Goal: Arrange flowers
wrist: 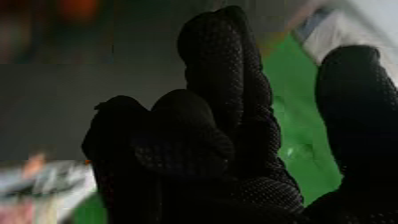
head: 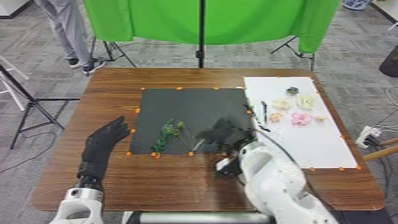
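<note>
Green backdrop cloth: hangs beyond the far edge of the brown wooden table. Black tripod: stands left of the table, on gray carpet.

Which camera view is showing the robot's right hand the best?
The right wrist view, because the right hand is close there and its fingers and thumb look large. The head view shows it smaller, dark against the black mat.

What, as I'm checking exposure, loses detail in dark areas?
Head view: the right hand nearly merges with the black mat, beside a bright white sheet. Right wrist view: its glove's lower part sinks into black, beside a brighter green surface.
</note>
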